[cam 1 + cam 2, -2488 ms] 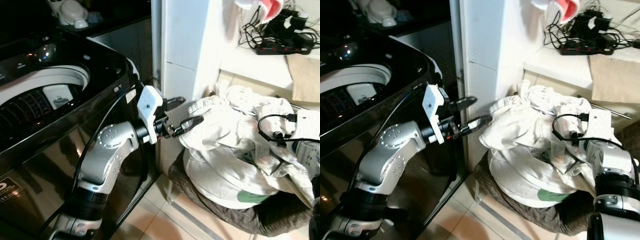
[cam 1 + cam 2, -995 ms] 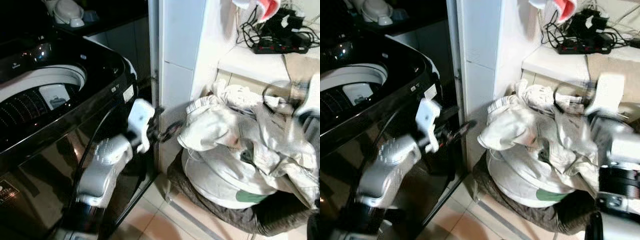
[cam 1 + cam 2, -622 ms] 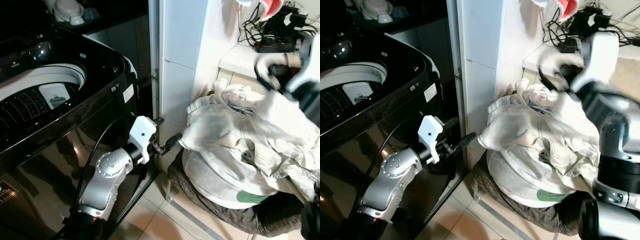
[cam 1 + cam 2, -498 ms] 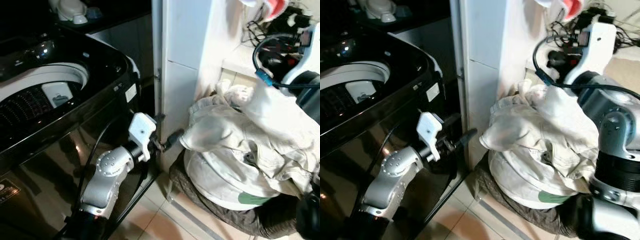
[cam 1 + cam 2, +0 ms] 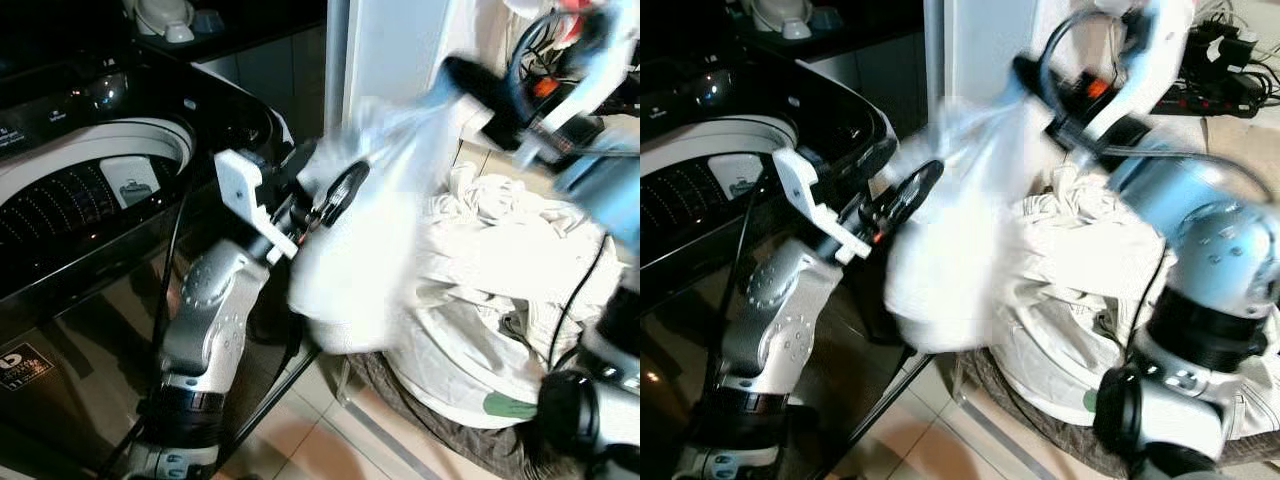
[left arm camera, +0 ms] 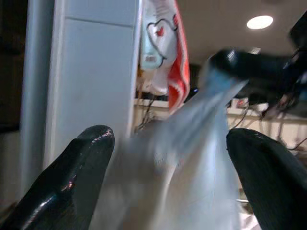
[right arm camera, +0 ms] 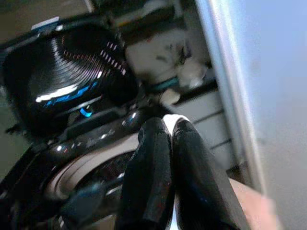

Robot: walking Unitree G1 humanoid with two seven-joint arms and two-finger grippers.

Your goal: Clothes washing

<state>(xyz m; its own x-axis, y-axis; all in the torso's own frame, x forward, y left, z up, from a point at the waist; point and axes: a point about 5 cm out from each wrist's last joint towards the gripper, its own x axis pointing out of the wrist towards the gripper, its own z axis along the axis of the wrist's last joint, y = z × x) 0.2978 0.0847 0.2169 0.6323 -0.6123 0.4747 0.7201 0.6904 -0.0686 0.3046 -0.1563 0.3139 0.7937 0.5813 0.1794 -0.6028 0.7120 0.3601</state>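
Note:
A white garment [image 5: 360,240], blurred by motion, hangs between the clothes pile and the black washing machine [image 5: 60,300]. My right gripper [image 5: 465,80] holds its top, fingers [image 7: 153,143] pressed together on a bit of white cloth. Beside the hanging garment my left gripper [image 5: 325,180] is raised, and in the left wrist view its fingers [image 6: 81,163] stand wide open with the cloth between them, not gripped. The washer's drum [image 5: 90,190] is open at the left. More white clothes [image 5: 500,270] are heaped in a dark basket [image 5: 440,440] on the right.
A white pillar [image 5: 390,50] stands between the washer and the basket. On a shelf behind the pile lie a power strip and tangled cables [image 5: 1230,95]. Small white items [image 5: 165,15] sit behind the washer. Pale floor tiles [image 5: 330,440] show below.
My right arm has lifted a white garment off the pile and swung it left toward the washer. My left gripper has risen from beside the basket to meet it.

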